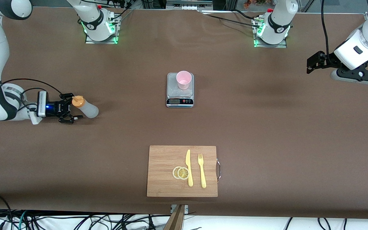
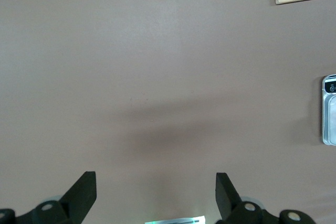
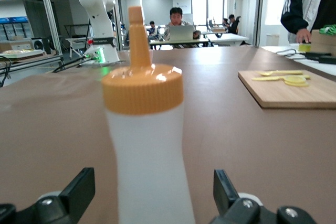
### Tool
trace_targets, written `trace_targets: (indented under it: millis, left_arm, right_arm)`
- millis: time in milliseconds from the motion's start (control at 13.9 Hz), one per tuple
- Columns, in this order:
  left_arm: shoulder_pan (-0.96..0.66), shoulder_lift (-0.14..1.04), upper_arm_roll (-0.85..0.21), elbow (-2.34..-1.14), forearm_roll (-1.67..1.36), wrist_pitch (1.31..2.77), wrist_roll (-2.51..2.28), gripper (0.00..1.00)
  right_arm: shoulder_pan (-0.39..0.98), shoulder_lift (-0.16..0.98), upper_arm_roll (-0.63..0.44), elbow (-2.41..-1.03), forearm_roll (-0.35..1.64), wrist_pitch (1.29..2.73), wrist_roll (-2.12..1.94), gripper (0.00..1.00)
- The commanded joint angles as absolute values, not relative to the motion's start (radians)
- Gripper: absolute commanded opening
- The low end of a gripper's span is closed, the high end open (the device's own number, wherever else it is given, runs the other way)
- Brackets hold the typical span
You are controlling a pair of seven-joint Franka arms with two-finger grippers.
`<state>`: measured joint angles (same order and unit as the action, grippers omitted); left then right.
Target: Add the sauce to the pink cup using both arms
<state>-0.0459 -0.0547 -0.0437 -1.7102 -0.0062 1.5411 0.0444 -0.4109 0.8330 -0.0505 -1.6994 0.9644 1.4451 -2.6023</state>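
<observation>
Right gripper (image 1: pixel 72 112) is sitting low at the right arm's end of the table with its fingers spread wide, and I'm seeing the bottle (image 1: pixel 86 108) standing between them. In the right wrist view the bottle (image 3: pixel 149 145) is filling the gap, but neither finger (image 3: pixel 79 190) is touching it. Left gripper (image 1: pixel 313 62) is hanging in the air over bare table at the left arm's end, fingers apart and holding nothing; that arm is waiting.

Cup (image 1: pixel 184 80) is standing upright on the scale (image 1: pixel 180 99) in the middle of the table, well apart from both grippers. I'm not able to tell whether any sauce is in it. With the bottle upright and unheld, I'm reading this as fitting either a pick-up or a set-down.

I'm judging the bottle to be soft, cloudy plastic that will be giving under the fingers, so a hard squeeze risks pushing sauce out of the orange nozzle cap (image 3: pixel 142 85). It looks smooth and possibly slippery, and fairly light. I'd be taking hold on the waist just under the cap, where it narrows. The cup looks light and easy to tip.
</observation>
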Motion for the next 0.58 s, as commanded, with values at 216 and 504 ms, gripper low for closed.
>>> trace_targets:
  millis: [216, 504]
  left_arm:
    - [-0.041, -0.040, -0.048, -1.674, -0.014, 1.509, 0.066, 1.00]
    - [-0.046, -0.035, -0.048, -1.664, -0.011, 1.514, 0.067, 1.00]
  right_arm:
    - [-0.422, 0.818, -0.123, -1.470, 0.864, 1.422, -2.414, 1.00]
    - [-0.404, 0.807, -0.115, -1.358, 0.838, 1.402, -2.165, 1.00]
